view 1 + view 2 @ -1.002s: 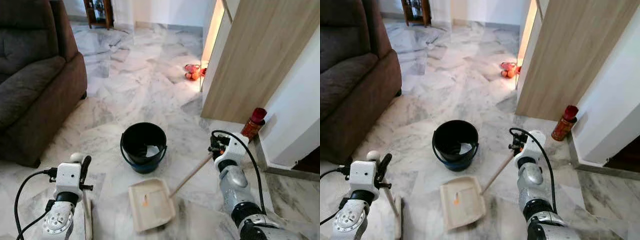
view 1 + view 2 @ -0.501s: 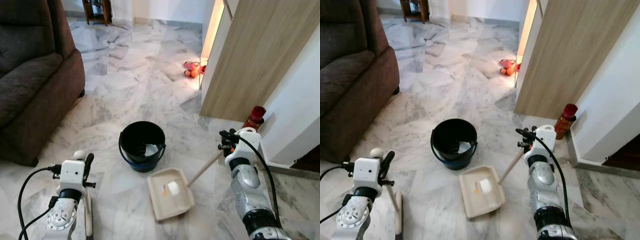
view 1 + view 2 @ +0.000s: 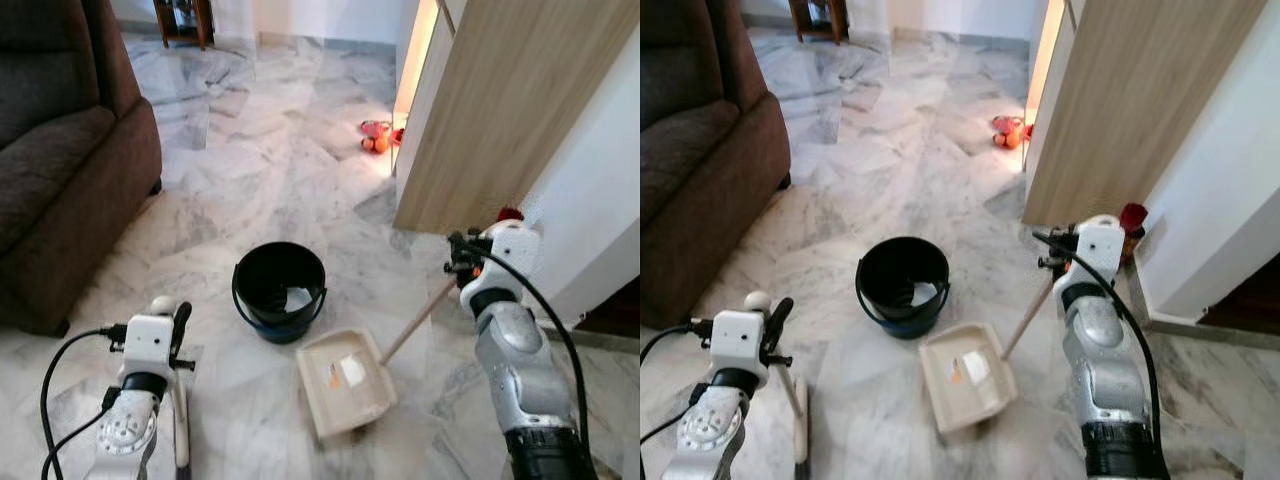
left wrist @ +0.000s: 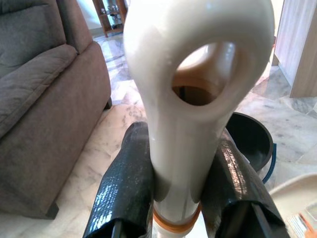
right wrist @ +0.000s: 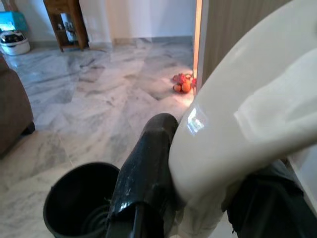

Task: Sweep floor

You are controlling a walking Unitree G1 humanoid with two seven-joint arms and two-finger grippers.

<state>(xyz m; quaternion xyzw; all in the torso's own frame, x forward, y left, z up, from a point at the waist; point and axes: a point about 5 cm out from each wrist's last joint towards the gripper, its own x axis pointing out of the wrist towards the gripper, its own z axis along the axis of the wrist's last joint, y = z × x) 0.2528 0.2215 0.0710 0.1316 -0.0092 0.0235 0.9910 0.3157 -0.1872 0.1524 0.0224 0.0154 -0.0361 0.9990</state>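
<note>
Presently, from left to right across the marble floor:

Item: brown sofa, far left, standing on the floor, not involved.

Item: left gripper, low at the left. Its jaws are closed around the top of a cream broom handle, black fingers pressing it on both sides just under the hanging loop. The broom shaft runs down toward the floor beside the arm; its head lies partly in view at the bottom frame edge.

Item: black bucket, centre, upright, open, with a pale scrap visible at its bottom.

Item: cream dustpan, just right of and nearer than the bucket, close beside it but seemingly not touching. It carries a white scrap and a small orange bit. Whether it rests flat or is slightly lifted cannot be told.

Item: right gripper, at the right, jaws clamped on the top end of the dustpan's long handle.

Item: red can by the wall, and an orange toy at the doorway, farther off.

Status, as judged: debris is collected in the pan; emptying into the bucket remains, and likely further sweeping.
</note>
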